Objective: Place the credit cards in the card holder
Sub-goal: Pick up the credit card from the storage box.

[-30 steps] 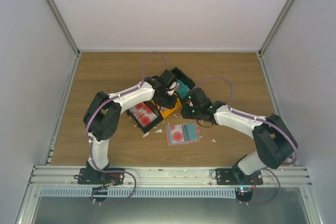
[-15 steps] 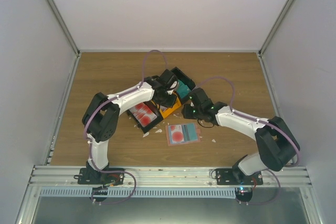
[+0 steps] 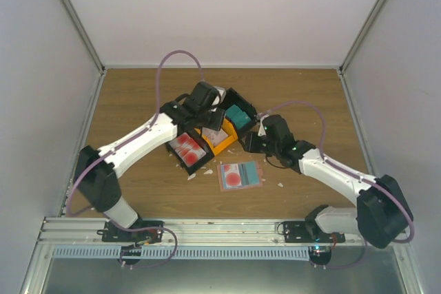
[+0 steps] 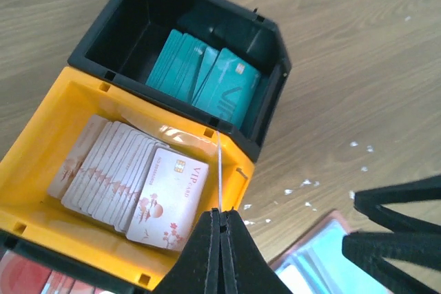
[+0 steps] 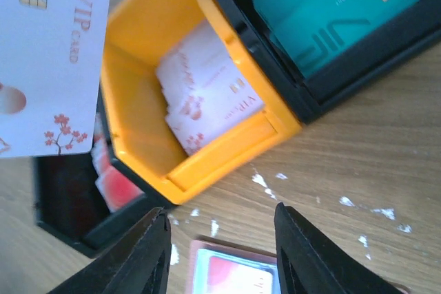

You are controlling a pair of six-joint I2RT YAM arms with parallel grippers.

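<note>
The left gripper (image 4: 219, 222) is clamped shut on one pale pinkish-white plastic credit card (image 5: 48, 60), held edge-up above the orange plastic bin (image 4: 41, 135) near the middle of the wooden worktop (image 3: 138, 101). The right gripper (image 5: 222, 239) hangs open and empty beside that bin. The flat reddish-brown bifold card holder (image 3: 240, 175) lies open toward the worktop's near edge, a red-blobbed card (image 3: 233, 178) showing in a pocket. Judging by the stacks of pale cards (image 4: 124, 177) and teal cards (image 4: 207, 77) in the bins, most loading is yet to be done.
</note>
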